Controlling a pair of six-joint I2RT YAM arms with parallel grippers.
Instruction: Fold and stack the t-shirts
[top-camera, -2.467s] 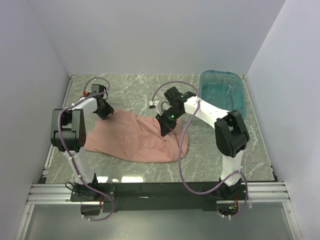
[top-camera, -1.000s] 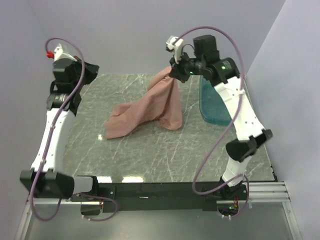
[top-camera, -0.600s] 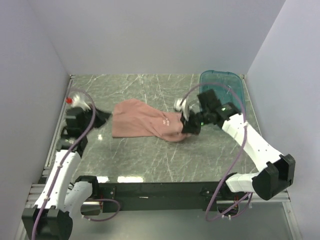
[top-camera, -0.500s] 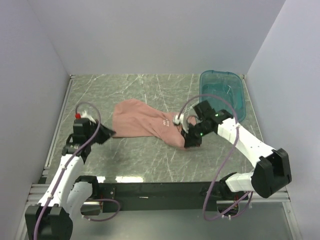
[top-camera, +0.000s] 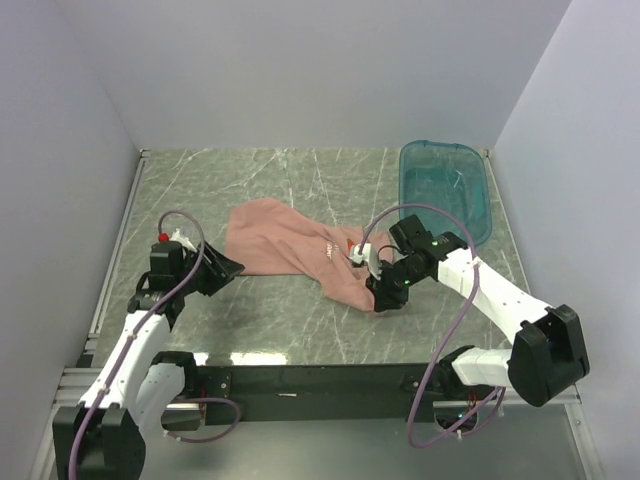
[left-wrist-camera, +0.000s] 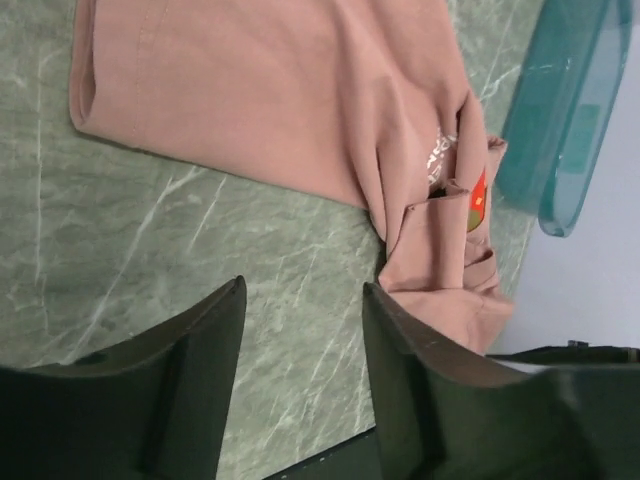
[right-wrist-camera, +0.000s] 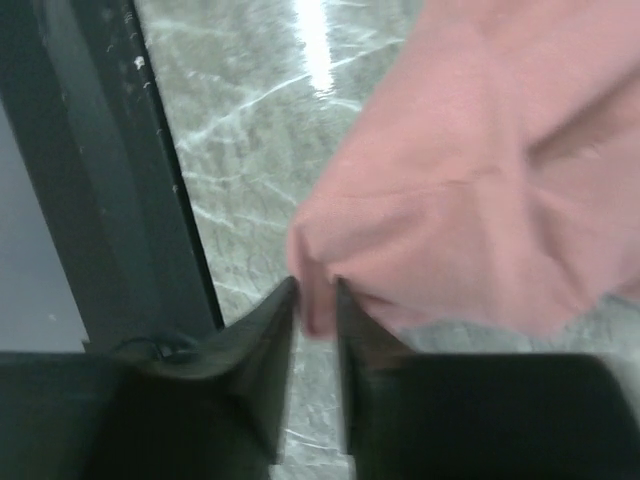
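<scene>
Green marbled tabletop (top-camera: 280, 180) enclosed by plain pale lavender walls (top-camera: 300, 70), evenly lit.

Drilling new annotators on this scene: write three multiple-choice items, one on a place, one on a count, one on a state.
1. The teal tub stands at: A the far right corner; B the near left corner; C the middle.
2. Pink t-shirt count: A three; B one; C two.
3. The left gripper is: A shut on the tub; B shut on the t-shirt; C open and empty.
Key: A, the top view shows it far right; B, only one lies there; C, its fingers stand apart, nothing between.
</scene>
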